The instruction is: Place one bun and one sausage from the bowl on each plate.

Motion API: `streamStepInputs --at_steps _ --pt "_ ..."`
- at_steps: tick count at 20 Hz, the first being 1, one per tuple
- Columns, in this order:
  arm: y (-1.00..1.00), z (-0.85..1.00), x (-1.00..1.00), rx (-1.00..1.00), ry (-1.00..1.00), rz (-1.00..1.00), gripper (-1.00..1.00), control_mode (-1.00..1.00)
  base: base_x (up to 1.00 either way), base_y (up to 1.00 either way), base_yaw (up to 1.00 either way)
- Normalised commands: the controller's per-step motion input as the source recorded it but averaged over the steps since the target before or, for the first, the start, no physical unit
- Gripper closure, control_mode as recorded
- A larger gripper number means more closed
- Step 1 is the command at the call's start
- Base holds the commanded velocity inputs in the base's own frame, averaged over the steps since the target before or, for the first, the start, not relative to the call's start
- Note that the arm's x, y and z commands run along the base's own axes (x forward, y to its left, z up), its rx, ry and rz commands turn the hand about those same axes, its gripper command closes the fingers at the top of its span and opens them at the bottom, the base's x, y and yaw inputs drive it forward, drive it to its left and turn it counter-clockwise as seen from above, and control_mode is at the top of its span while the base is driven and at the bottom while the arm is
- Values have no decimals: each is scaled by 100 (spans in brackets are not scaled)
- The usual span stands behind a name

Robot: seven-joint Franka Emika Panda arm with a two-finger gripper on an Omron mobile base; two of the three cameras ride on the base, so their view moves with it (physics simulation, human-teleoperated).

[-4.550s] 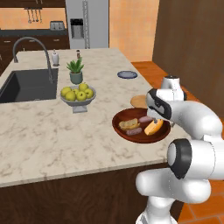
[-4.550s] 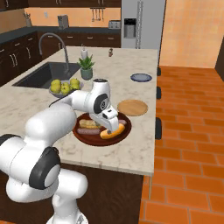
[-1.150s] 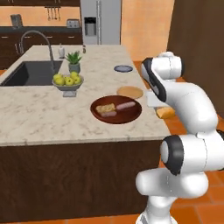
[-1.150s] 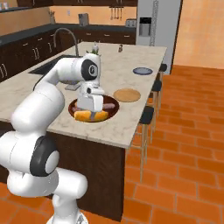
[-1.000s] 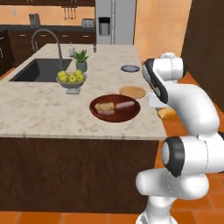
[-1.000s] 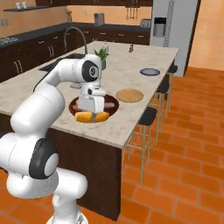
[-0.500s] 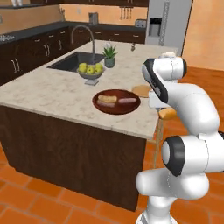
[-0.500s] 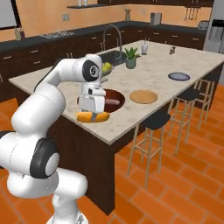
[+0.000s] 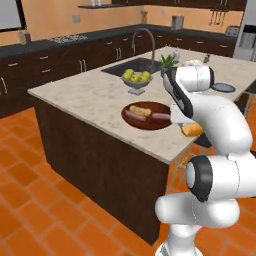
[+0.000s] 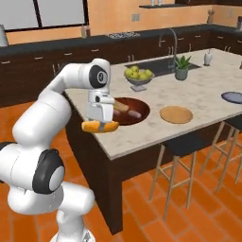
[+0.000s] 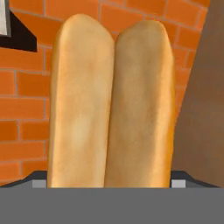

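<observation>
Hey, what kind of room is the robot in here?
A home-style kitchen, rendered: an island counter with a sink and tall faucet, dark cabinets along the wall, and bar stools on an orange tile floor.

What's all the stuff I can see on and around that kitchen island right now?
Bun: one, orange-yellow, in the gripper, off the counter's edge.
Bowl: one, reddish-brown wood, on the island, holding another bun and two pinkish sausages.
Plates: tan-orange and dark blue-grey, both bare.
Fruit bowl: one, grey, yellow-green fruit, by the sink.
Potted plant: one, green.
Stools: dark, beside the island.
Gripper: white, shut on the bun.
</observation>
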Motion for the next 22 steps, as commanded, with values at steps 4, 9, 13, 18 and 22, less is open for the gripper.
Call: streamStepInputs --at_steps 4,9,13,18,22 --pt "0 0 0 0 0 0 100 100 1 -100 50" --pt "0 0 0 0 0 0 100 100 0 -100 46" --pt "0 0 0 0 0 0 100 100 0 -100 48" --pt "0 0 0 0 0 0 100 100 0 -100 46" --pt "0 0 0 0 0 0 100 100 16 -100 45"
